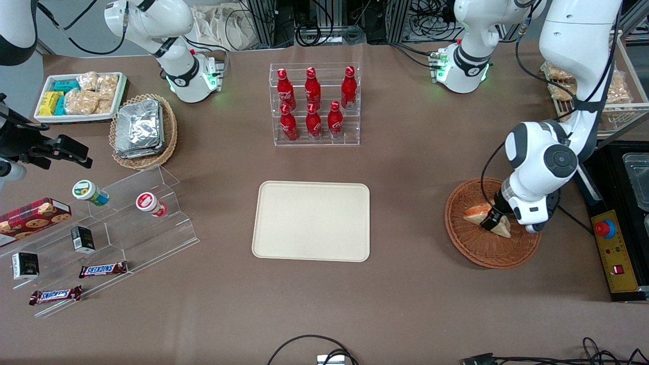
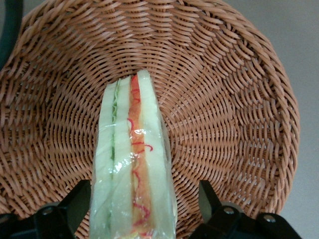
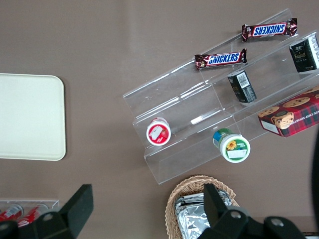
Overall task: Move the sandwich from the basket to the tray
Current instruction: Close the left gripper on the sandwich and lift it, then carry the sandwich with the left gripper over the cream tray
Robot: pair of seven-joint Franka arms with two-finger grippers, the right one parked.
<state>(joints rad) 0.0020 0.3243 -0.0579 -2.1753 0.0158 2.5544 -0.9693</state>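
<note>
The sandwich [image 1: 475,212] [image 2: 134,149], white bread with an orange-pink filling in clear wrap, lies in the reddish-brown woven basket [image 1: 487,252] [image 2: 229,99] toward the working arm's end of the table. My left gripper [image 1: 495,221] [image 2: 143,195] is down inside the basket and open, one finger on each side of the sandwich. One finger [image 2: 205,193] stands clear of the wrap; the other sits close against it. The cream-beige tray [image 1: 312,221] [image 3: 30,117] lies flat at the table's middle with nothing on it.
A clear rack of red bottles [image 1: 314,104] stands farther from the front camera than the tray. A yellow control box with a red button [image 1: 606,229] lies beside the basket. A stepped acrylic shelf with snacks [image 1: 127,223] and a tan basket of foil packs [image 1: 142,129] sit toward the parked arm's end.
</note>
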